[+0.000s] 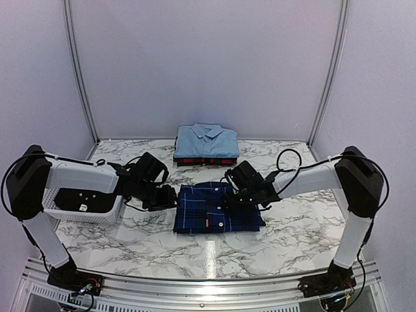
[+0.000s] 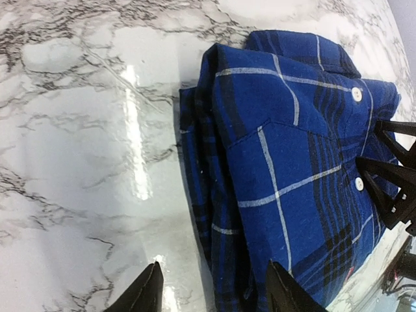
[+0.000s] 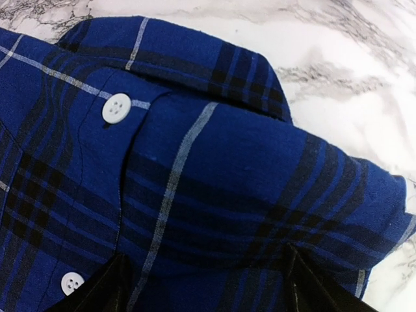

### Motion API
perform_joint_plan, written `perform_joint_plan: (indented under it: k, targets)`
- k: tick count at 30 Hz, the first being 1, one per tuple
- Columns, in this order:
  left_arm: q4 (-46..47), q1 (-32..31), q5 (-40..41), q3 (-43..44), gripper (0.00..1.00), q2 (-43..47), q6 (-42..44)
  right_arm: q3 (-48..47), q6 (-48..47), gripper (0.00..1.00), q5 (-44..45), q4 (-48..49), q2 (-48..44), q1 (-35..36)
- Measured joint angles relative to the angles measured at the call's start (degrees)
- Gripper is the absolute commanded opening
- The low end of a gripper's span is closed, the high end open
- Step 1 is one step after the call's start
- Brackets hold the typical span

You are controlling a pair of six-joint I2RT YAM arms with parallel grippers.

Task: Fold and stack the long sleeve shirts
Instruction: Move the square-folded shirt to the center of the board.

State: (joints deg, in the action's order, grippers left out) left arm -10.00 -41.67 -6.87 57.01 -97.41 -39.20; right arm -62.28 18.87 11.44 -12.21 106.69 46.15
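At the near middle of the counter (image 1: 279, 244), the navy plaid shirt (image 1: 214, 208) is lying folded into a compact rectangle. Its front is facing up, with the collar (image 3: 175, 52) and white buttons (image 3: 116, 108) showing. It is resting flat on the marble, and nothing is lifting it.

The left jaws are standing open at the shirt's left edge. In the left wrist view, one fingertip (image 2: 146, 292) is over bare counter and the other (image 2: 286, 292) is over the layered cloth. The folded edge is sitting in the gap without being pinched. The right jaws are standing wide open low over the shirt's right side near the collar. Both tips are spread across the plaid, and no cloth is gathered between them.

This flanking position suggests that the fold is complete and that a two-sided pick is being prepared. A hold on both edges would keep the layers from sliding apart.

To the left, a white slotted basket (image 1: 97, 216) is sitting under the left arm (image 1: 84, 177), apart from the shirt. It appears to be playing no part in this step.

At the far edge, the light blue shirt (image 1: 207, 140) is lying folded on top of the red-and-black plaid shirt (image 1: 205, 160). Only the front edge of the plaid one is showing. This pair is evidently serving as the stack, which leaves the navy shirt as the next piece to add.

The next move calls for both jaws closing through all layers, then a level carry onto the light blue shirt. If the jaws catch only the upper layers, the fold is likely to open.
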Motion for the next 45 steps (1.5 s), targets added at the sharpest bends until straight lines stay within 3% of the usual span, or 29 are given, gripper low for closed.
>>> perform_joint_plan:
  k: [4, 14, 23, 37, 41, 45]
  targets:
    - [1.46, -1.40, -1.70, 0.00, 0.55, -1.60, -0.44, 4.09, 2.38, 0.78, -0.74, -0.68, -4.00, 0.57]
    - [5.33, -2.25, -5.60, 0.00, 0.45, -6.01, -4.04, 3.91, 3.69, 0.77, -0.24, -2.95, -8.28, -0.02]
    - [6.01, -3.34, -4.96, 0.81, 0.34, -7.78, -5.81, 5.03, 3.58, 0.75, -0.20, -3.26, -10.80, -7.28]
    - [5.86, -6.08, -0.61, 3.30, 0.00, -10.29, -9.16, 21.53, 6.08, 0.69, -1.05, -2.82, -22.99, -9.20]
    - [5.86, -6.12, -0.02, 3.30, 0.00, -10.27, -9.38, 23.63, 6.99, 0.64, -1.77, -2.67, -25.00, -9.49]
    - [5.62, -6.19, 0.92, 3.17, 0.00, -9.88, -9.27, 25.03, 7.78, 0.50, -3.52, -1.20, -25.46, -9.49]
